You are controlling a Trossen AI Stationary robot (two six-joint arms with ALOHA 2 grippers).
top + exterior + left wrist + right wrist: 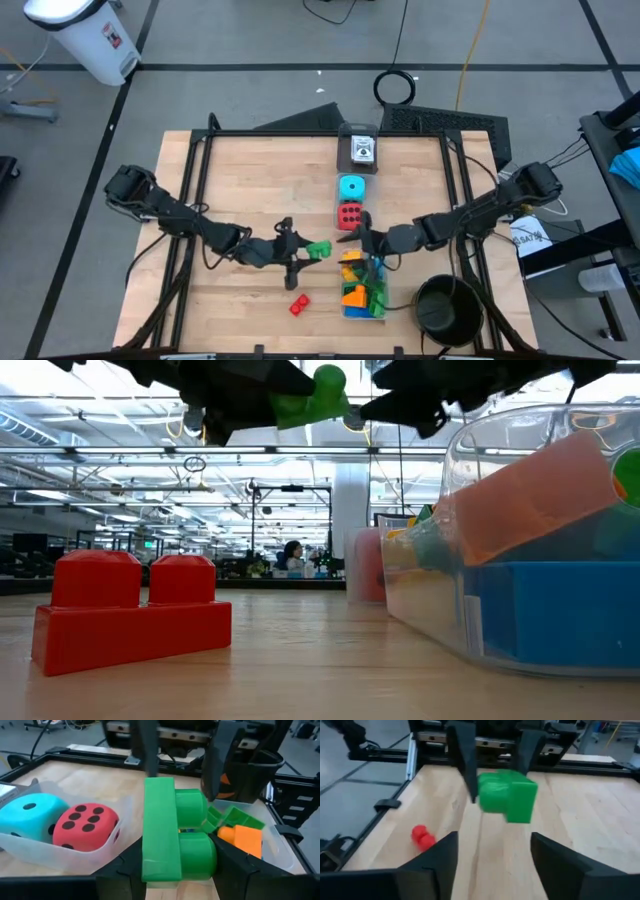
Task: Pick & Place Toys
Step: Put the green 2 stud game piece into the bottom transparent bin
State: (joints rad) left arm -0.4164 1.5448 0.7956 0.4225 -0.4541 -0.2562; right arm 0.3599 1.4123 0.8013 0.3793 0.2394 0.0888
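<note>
Wood tabletop (pixel 250 170), pale planks. Clear plastic box (pixel 362 285) of glossy bricks sits just right of the raised green brick (pixel 319 249). Left hand (pixel 300 252) clamps that brick, studs toward the box. Right hand (pixel 352 238) faces it, fingers spread, empty. Red brick (pixel 299 305) lies loose on the tabletop, nearer the left arm.

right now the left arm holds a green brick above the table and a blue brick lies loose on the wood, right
Not quite. The left fingers do hold the green brick above the table, but the loose brick on the wood is a red brick, as the high view shows.
</note>
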